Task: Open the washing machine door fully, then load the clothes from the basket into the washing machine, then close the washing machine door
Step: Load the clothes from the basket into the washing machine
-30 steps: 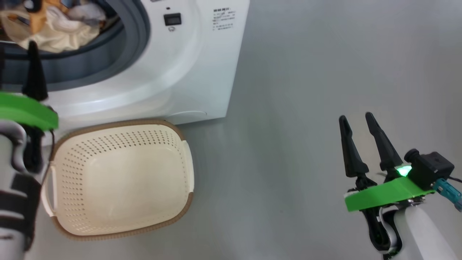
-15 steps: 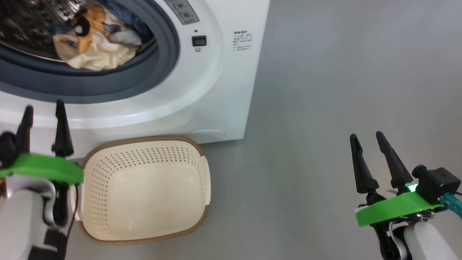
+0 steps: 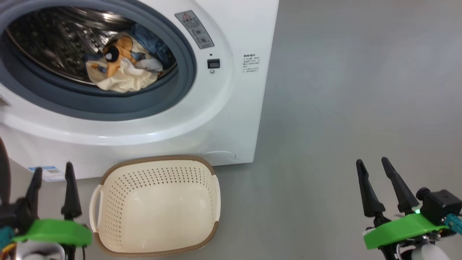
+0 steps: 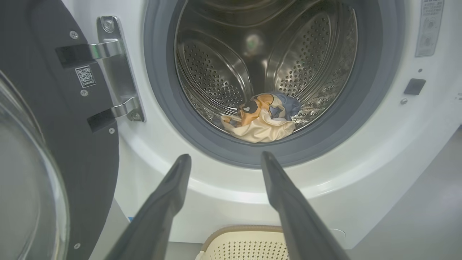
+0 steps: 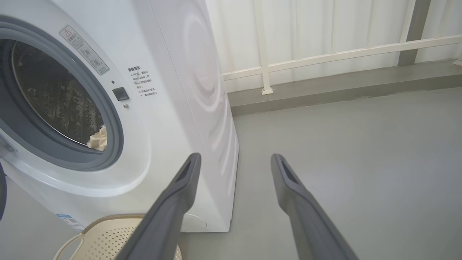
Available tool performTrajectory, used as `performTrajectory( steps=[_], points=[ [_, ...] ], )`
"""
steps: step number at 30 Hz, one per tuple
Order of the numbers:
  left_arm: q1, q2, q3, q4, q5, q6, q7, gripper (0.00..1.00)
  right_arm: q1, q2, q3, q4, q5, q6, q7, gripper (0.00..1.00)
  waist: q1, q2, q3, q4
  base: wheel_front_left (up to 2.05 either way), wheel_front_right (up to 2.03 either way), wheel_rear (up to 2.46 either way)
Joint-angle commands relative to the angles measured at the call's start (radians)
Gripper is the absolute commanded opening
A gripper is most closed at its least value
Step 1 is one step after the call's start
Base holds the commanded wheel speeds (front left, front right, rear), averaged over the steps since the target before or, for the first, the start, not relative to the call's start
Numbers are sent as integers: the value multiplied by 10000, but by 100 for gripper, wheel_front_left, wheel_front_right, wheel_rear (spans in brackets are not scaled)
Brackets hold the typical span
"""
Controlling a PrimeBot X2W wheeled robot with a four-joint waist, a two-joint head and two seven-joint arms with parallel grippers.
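Note:
The washing machine (image 3: 231,108) stands with its drum uncovered. The clothes (image 3: 122,68), bear-print blue fabric and a cream piece, lie inside the drum at its front lip, also seen as the clothes (image 4: 260,122) in the left wrist view. The washing machine door (image 4: 72,144) is swung wide on its hinge at the left, glass bowl facing me. The basket (image 3: 155,206) sits on the floor before the machine with nothing in it. My left gripper (image 3: 53,169) is open beside the basket's left handle, pointing at the drum. My right gripper (image 3: 371,161) is open over bare floor, far right.
Grey floor (image 3: 343,90) spreads to the right of the machine. In the right wrist view a white railing (image 5: 325,57) with pale curtains and a low grey kerb runs along the far side. A blue label (image 3: 47,172) marks the machine's lower front.
The head camera has tilted up, so more of the drum shows. My left gripper has drawn back from the drum opening to beside the basket, still open. The right gripper is much as before.

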Motion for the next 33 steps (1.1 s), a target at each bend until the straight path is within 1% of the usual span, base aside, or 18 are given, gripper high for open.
performTrajectory(
  steps=[1, 10, 20, 33],
  points=[
    [273, 174, 454, -494, 221, -77, -64, 100, 165, -198, 94, -213, 14, 56, -80, 100, 0, 0, -275, 108, 0, 0, 0],
    [1325, -171, 776, -1307, 621, -197, -64, 100, 632, -313, -2, -192, 53, 56, -80, 100, 0, 0, -713, 271, 0, 0, 0],
    [2058, -438, 938, -1810, 646, -240, -64, 100, 865, -364, -110, -226, 88, 56, -80, 100, 0, 0, -950, 292, 0, 0, 0],
    [2219, -403, 808, -2141, 617, -253, -64, 100, 904, -368, -108, -254, 62, 56, -80, 100, 0, 0, -992, 245, 0, 0, 0]
  ],
)
